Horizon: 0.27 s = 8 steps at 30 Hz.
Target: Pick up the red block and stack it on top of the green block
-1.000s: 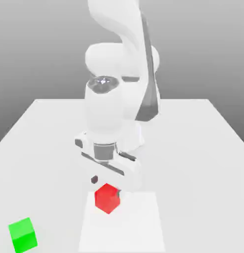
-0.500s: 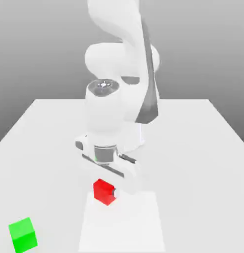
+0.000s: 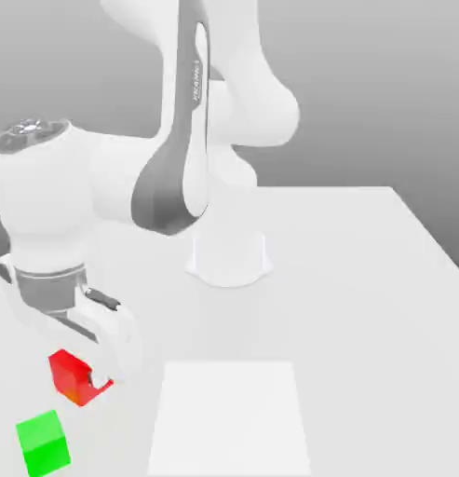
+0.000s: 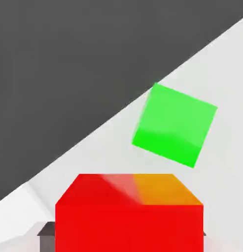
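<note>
My gripper (image 3: 76,375) is shut on the red block (image 3: 69,376), which hangs clear of the table near the exterior view's lower left. The green block (image 3: 41,442) rests on the white table just below it and a little toward the exterior view's left, with a small gap between the two cubes. In the hand view the red block (image 4: 129,212) sits close between my dark fingertips (image 4: 46,230), and the green block (image 4: 174,124) lies on the table beyond it near the table's edge.
A paler square patch (image 3: 231,417) marks the white table (image 3: 363,279) in the front middle. The arm's round base (image 3: 228,256) stands mid-table. The table's edge runs close to the green block, with dark floor past it.
The gripper closed on the red block, lifted it off the pale patch and carried it toward the exterior view's left, to just above the green block. The arm swung left with it.
</note>
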### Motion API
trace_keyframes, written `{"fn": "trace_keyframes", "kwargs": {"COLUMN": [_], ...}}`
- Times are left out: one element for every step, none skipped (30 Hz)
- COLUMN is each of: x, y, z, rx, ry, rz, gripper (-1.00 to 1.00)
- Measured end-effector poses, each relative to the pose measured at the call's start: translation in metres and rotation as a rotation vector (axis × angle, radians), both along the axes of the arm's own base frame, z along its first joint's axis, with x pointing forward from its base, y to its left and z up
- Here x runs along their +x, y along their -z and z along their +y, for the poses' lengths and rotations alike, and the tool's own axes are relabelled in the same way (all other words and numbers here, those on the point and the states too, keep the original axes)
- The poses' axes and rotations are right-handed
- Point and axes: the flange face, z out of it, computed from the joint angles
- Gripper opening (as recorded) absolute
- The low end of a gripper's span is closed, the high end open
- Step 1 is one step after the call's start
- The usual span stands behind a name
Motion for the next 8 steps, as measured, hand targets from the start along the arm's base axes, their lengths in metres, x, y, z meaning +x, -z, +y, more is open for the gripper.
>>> {"fn": "trace_keyframes", "kwargs": {"x": [0.002,0.004,0.004,0.004,0.004,0.004,0.004,0.004], "y": [0.007,0.018,0.031,0.045,0.055,0.055,0.055,0.055], "z": [-0.007,-0.011,-0.013,-0.014,-0.014,-0.014,-0.014,-0.014], "rx": [-0.003,-0.005,-0.006,-0.006,-0.007,-0.007,-0.007,-0.007], "ry": [-0.002,-0.003,-0.003,-0.003,-0.003,-0.003,-0.003,-0.003], "rz": [0.001,0.001,0.002,0.002,0.002,0.002,0.002,0.002], "gripper": [-1.00,-1.00,-1.00,-1.00,1.00,1.00,1.00,1.00]}}
